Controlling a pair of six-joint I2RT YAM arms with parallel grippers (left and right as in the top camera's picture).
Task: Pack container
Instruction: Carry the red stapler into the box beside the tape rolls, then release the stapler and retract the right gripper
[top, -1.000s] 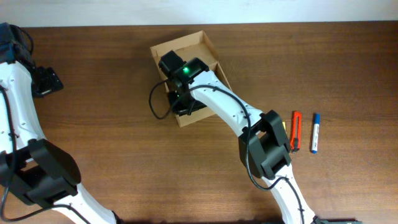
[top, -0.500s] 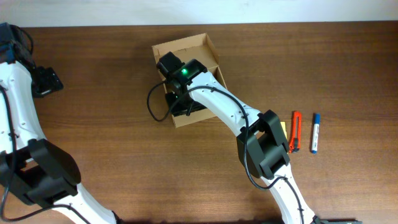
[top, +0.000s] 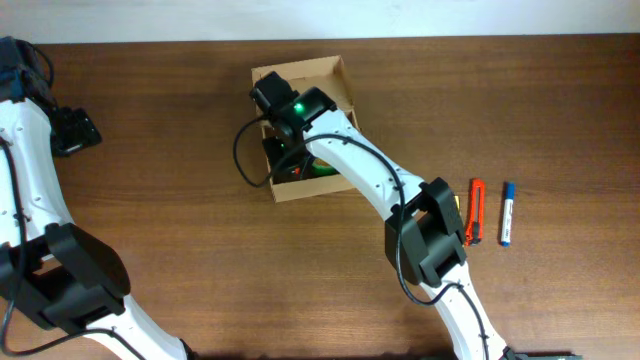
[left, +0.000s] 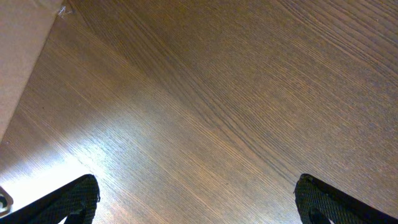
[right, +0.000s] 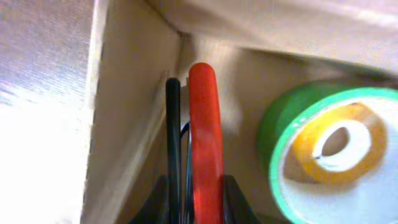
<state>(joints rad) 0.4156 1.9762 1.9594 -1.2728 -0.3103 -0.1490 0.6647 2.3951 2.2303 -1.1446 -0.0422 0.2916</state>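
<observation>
The container (top: 300, 70), a tan cardboard box, sits open at the back middle of the table. My right gripper (top: 287, 152) reaches down inside it, hidden by the wrist from overhead. In the right wrist view the right gripper (right: 197, 185) is shut on a red tool (right: 205, 124) with a black part (right: 173, 124), held against the container's wall (right: 130, 93). Beside it in the box lies a green tape roll (right: 273, 127) with a yellow roll (right: 356, 118) inside it. My left gripper (top: 75, 130) hangs open far to the left, with bare wood between its fingers (left: 74, 199).
An orange cutter (top: 477, 210) and a blue marker (top: 507, 213) lie side by side on the table to the right. The green roll (top: 322, 168) shows beside my right arm. A pale strip (left: 18, 56) borders the wood in the left wrist view.
My right wrist has shifted toward the far side of the box, and the box has turned slightly. The green roll now shows beside the arm. The left arm has not moved.
</observation>
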